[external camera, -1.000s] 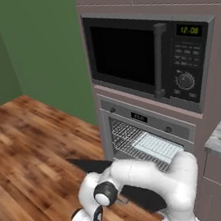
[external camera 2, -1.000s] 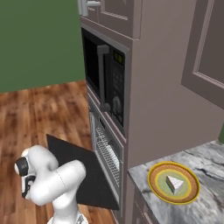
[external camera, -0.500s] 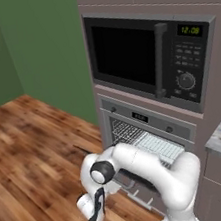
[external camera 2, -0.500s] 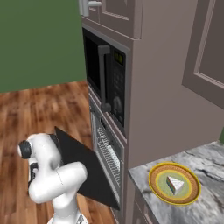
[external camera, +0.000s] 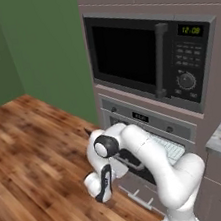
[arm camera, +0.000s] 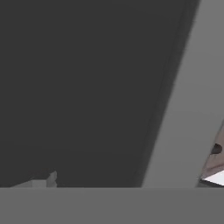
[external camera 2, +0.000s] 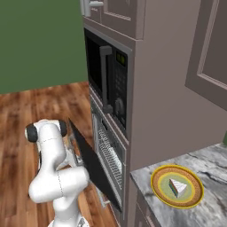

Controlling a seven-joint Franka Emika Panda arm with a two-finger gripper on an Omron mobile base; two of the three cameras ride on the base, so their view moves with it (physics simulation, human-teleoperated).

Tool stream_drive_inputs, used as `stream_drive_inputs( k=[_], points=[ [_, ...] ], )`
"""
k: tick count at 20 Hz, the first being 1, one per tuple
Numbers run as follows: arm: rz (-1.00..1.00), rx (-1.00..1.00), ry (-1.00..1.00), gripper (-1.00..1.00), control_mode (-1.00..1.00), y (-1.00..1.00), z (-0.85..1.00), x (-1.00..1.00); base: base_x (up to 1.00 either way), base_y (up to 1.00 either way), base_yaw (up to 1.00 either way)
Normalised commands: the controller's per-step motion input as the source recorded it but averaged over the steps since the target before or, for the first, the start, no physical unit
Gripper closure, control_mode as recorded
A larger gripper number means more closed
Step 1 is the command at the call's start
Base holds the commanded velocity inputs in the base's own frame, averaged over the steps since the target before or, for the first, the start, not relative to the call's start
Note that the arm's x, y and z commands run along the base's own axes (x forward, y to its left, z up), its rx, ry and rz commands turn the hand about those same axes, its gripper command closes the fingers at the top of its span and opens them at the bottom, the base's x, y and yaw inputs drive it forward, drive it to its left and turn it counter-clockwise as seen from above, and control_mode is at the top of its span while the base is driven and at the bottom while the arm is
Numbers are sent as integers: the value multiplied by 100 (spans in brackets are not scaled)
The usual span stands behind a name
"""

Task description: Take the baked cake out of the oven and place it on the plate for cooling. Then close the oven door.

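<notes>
The cake [external camera 2: 178, 187] already lies on the plate [external camera 2: 156, 188], on the bench [external camera 2: 208, 168] right of the oven [external camera 2: 108, 162]. The oven door [external camera 2: 91, 162] stands half raised, tilted, not latched. The tool [external camera: 103, 187] hangs below it with jaws wide, holding nothing. Risk: the hand slips off the panel and the door drops open, or the handle catches the arm.

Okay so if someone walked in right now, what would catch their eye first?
Probably the white arm bent low in front of the oven, with the dark oven door half raised beside it. Next, the plate on the marble counter to the right, with a slice of cake already on it.
</notes>
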Motion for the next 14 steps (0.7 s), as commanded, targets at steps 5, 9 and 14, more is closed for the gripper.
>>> stream_drive_inputs(
  k=[5,9,14],
  points=[
    [4,13,0,-100,-100,-73,4,33,0,0,0],
    [4,11,0,-100,-100,-74,0,27,0,0,0],
    [5,11,0,-100,-100,-69,0,14,0,0,0]
  ],
)
